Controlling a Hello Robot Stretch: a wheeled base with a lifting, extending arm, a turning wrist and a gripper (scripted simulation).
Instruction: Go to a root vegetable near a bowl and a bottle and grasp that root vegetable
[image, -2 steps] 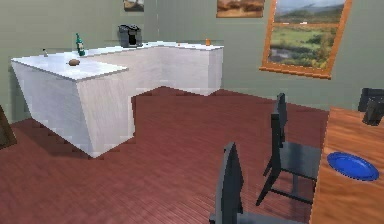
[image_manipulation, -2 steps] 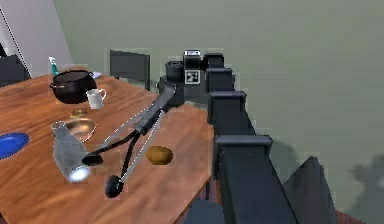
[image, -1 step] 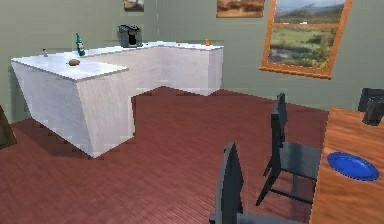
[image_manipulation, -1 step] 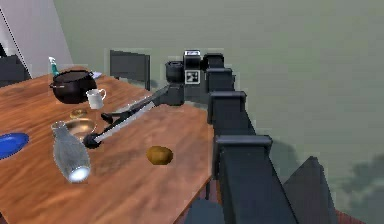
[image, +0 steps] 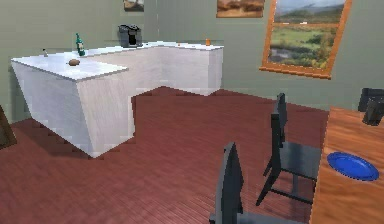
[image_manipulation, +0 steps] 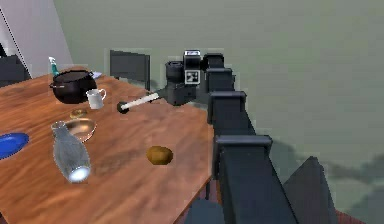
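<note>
Root vegetable (image_manipulation: 159, 155), a dull brown oval lump with a matt skin, lies on its own on the reddish-brown plank-grained wooden worktop (image_manipulation: 120, 195), near the edge on the arm's side. It looks firm and dense, light enough for one grasp, and its rough skin should resist slipping, though so rounded a body may roll if nudged. The surest hold is probably across its narrow middle, from above. To its left a clear greyish glass bottle (image_manipulation: 70, 155) stands upright, smooth and liable to tip if knocked, and just beyond that stands a small round brass-coloured bowl (image_manipulation: 80, 126). Farther out are a glossy white mug (image_manipulation: 96, 98) and a black lidded pot (image_manipulation: 72, 85). The dark square-sectioned arm (image_manipulation: 240, 140) runs along the worktop's edge. The jaws sit well past the vegetable; I cannot tell their state, nor whether they hold anything.
</note>
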